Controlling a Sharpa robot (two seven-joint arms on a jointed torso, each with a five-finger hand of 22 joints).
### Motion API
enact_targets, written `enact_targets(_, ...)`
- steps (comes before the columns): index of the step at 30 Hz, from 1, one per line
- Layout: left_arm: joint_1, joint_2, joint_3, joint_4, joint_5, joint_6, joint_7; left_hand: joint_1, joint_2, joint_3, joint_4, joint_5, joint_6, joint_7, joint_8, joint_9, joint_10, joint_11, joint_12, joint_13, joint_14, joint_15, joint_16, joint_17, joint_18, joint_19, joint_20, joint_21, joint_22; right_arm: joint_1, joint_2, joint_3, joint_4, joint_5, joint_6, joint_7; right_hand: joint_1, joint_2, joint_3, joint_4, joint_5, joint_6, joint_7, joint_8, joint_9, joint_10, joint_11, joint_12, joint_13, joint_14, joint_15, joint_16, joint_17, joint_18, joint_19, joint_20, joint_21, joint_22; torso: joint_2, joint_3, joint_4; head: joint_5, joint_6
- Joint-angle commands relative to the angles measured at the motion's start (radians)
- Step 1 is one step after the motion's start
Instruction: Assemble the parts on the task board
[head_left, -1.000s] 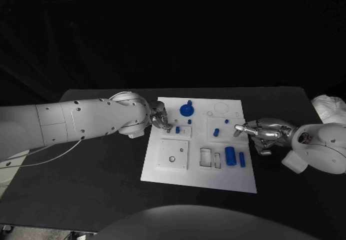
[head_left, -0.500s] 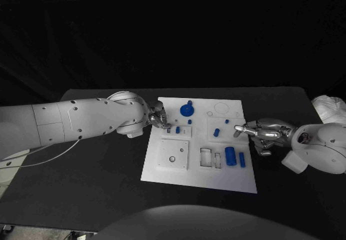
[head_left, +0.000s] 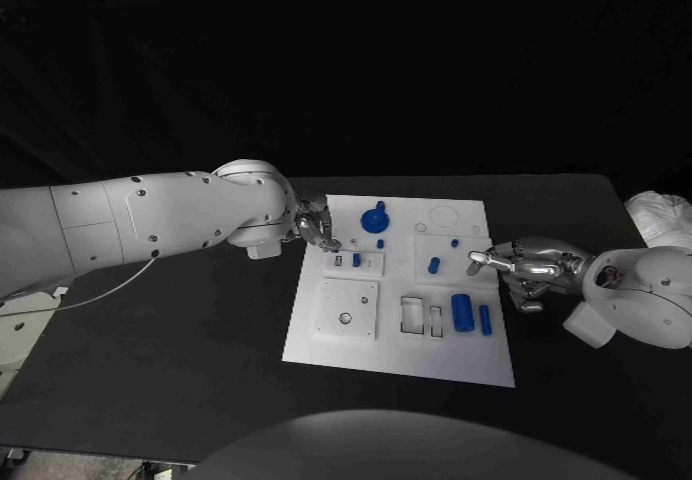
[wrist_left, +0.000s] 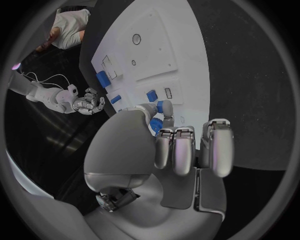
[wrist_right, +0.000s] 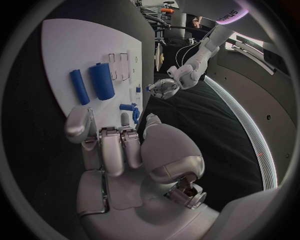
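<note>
The white task board (head_left: 433, 355) lies mid-table. On it are a blue knob (head_left: 375, 217), an upright blue peg (head_left: 355, 259) beside a slot, a thick blue cylinder (head_left: 460, 311) and a thinner one (head_left: 485, 319). My left hand (head_left: 320, 238) hovers at the board's far left edge, just left of the peg (wrist_left: 152, 96). Its fingers (wrist_left: 187, 150) are curled, and blue shows by the thumb tip; whether it is held is unclear. My right hand (head_left: 522, 268) hovers above the board's right edge, part open and empty.
A white bundle (head_left: 661, 215) lies at the table's right edge, behind my right arm. Two more small blue pegs (head_left: 433, 265) (head_left: 451, 242) stand in the board's upper right area. Bare black table (head_left: 188, 340) stretches left of the board.
My left hand has drawn back a little from the peg, toward the board's far left edge, and the arm has risen. The right hand has stayed put.
</note>
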Motion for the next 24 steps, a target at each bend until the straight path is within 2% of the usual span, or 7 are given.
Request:
enact_targets(1, 0.011, 0.019, 0.001, -0.014, -0.002, 0.163, -0.060, 0.005, -0.001, 0.135, -0.129, 0.005, 0.015, -0.010, 0.002, 0.000, 0.102, -0.005, 0.003, 0.263, 0.104, -0.006, 0.002, 0.263, -0.004, 0.062, -0.006, -0.006, 0.238, -0.001, 0.002, 0.000, 0.004, -0.004, 0.008, 0.009, 0.008, 0.004, 0.005, -0.001, 0.003, 0.000, 0.002, -0.006, -0.001, 0.029, -0.006, -0.003, 0.049, 0.018, -0.001, -0.005, 0.154, 0.006, -0.009, 0.001, -0.004, 0.123, 0.001, 0.0001, -0.0013, 0.001, 0.000)
enact_targets(8, 0.022, 0.064, 0.001, -0.054, -0.035, 0.266, -0.076, 0.002, 0.003, 0.140, -0.139, 0.015, 0.008, -0.006, 0.000, 0.002, 0.102, -0.002, 0.003, 0.263, 0.104, -0.003, 0.002, 0.263, -0.002, 0.059, -0.004, -0.012, 0.236, -0.001, 0.001, 0.000, 0.010, -0.004, 0.008, 0.010, 0.008, 0.004, 0.006, -0.001, 0.003, 0.001, 0.003, -0.006, -0.001, 0.030, -0.006, -0.003, 0.050, 0.018, 0.000, -0.005, 0.155, 0.006, -0.008, 0.001, -0.002, 0.123, 0.004, -0.0003, -0.0025, -0.004, 0.000)
enact_targets(13, 0.026, 0.094, 0.001, -0.078, -0.074, 0.308, -0.072, -0.001, 0.004, 0.139, -0.144, 0.023, 0.006, -0.004, 0.000, 0.003, 0.102, 0.000, 0.003, 0.263, 0.104, -0.001, 0.002, 0.263, -0.002, 0.058, -0.002, -0.012, 0.236, -0.001, -0.001, 0.000, 0.014, -0.004, 0.008, 0.008, 0.008, 0.004, 0.006, -0.001, 0.003, 0.001, 0.003, -0.006, -0.001, 0.030, -0.006, -0.003, 0.050, 0.018, 0.000, -0.005, 0.155, 0.006, -0.008, 0.001, -0.002, 0.123, 0.005, 0.0001, -0.0009, -0.007, 0.000)
enact_targets(24, 0.031, 0.134, 0.001, -0.104, -0.099, 0.288, -0.068, -0.018, 0.016, 0.124, -0.162, 0.065, -0.003, 0.000, 0.001, 0.010, 0.102, 0.004, 0.003, 0.263, 0.104, 0.003, 0.002, 0.263, -0.002, 0.057, 0.002, -0.012, 0.236, 0.000, 0.003, 0.000, 0.015, -0.004, 0.010, 0.008, 0.008, 0.003, 0.006, -0.001, 0.002, 0.001, 0.003, -0.006, -0.001, 0.030, -0.006, -0.003, 0.050, 0.019, 0.000, -0.004, 0.155, 0.005, -0.008, 0.001, -0.001, 0.124, 0.003, 0.0004, 0.0007, -0.003, 0.000)
